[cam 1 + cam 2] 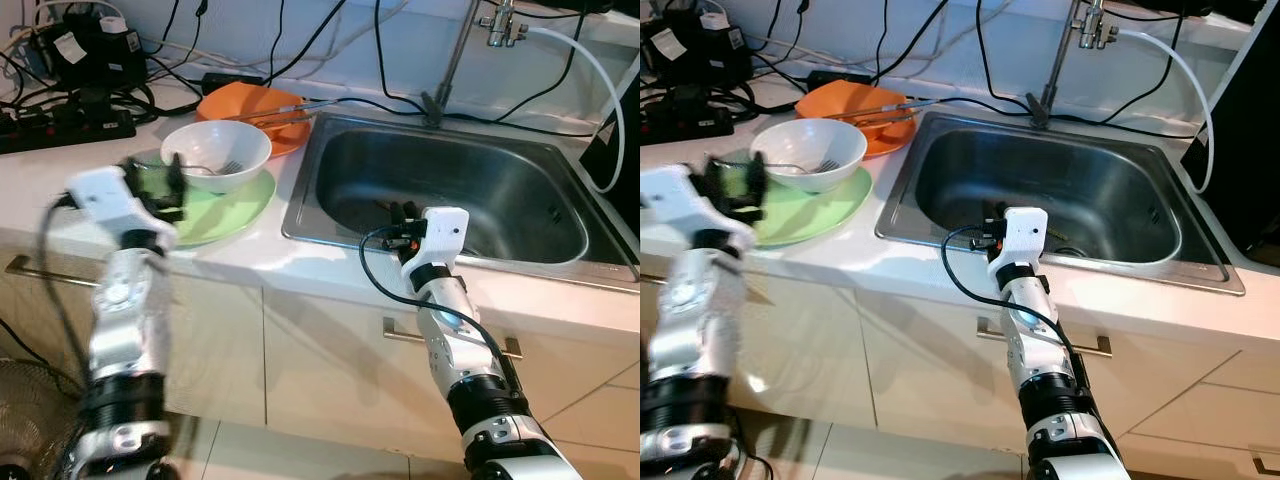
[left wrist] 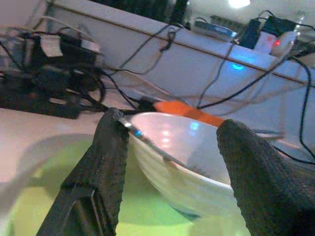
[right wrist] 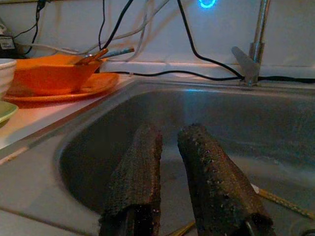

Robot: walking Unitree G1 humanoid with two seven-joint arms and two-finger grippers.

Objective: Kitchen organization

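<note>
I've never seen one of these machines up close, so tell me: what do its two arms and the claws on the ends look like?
Both arms are silver-grey jointed tubes with black collar rings, each ending in a white boxy wrist housing. A loose black cable loops beside the right arm. The left gripper and right gripper each have two long black fingers with a rough, woven-looking textured surface and rounded tips.

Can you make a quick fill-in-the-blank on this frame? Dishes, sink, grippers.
1. The white bowl sits on a ____ plate.
2. The utensil lying in the white bowl is a ____.
3. The right gripper hangs over the ____.
4. The left gripper has its fingers ____ around the white bowl's near side.

Missing words: green; fork; sink; open
</note>
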